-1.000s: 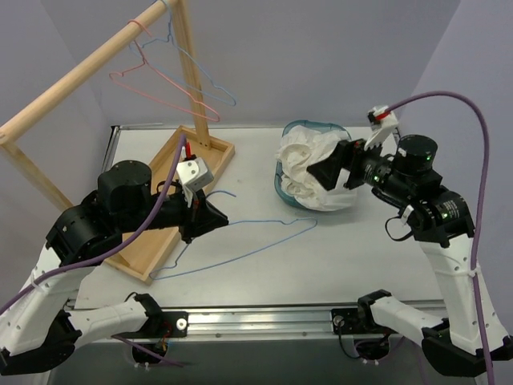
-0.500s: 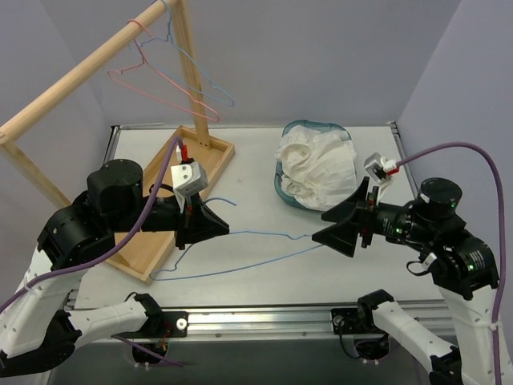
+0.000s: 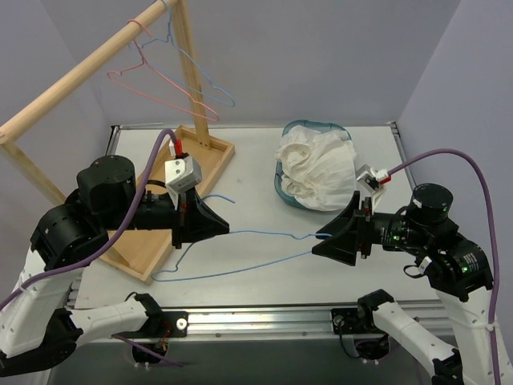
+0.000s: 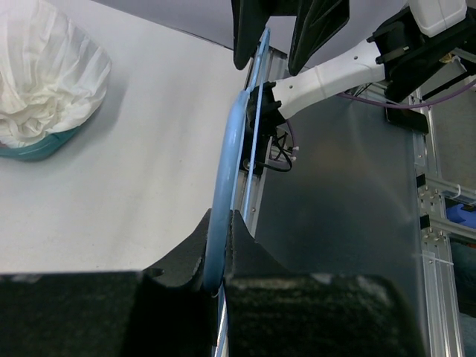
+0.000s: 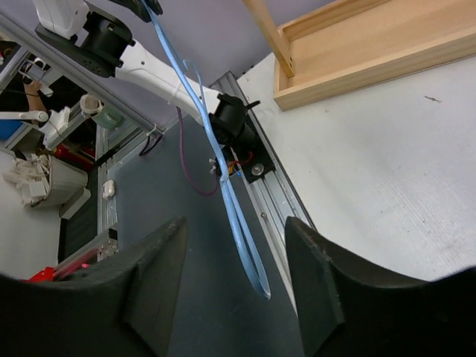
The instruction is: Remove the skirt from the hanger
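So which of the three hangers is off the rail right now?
The blue wire hanger over the table, pinched in the left end effector. The pink hanger and the other blue hanger hang on the wooden rail.

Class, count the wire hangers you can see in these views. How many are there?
3. A pink hanger and a blue hanger hang on the wooden rail; a second blue hanger is pinched in the left gripper above the table.

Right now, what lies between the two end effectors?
The blue wire hanger spans it: clamped in the left end effector, the other end inside the open right end effector. Top view shows it.
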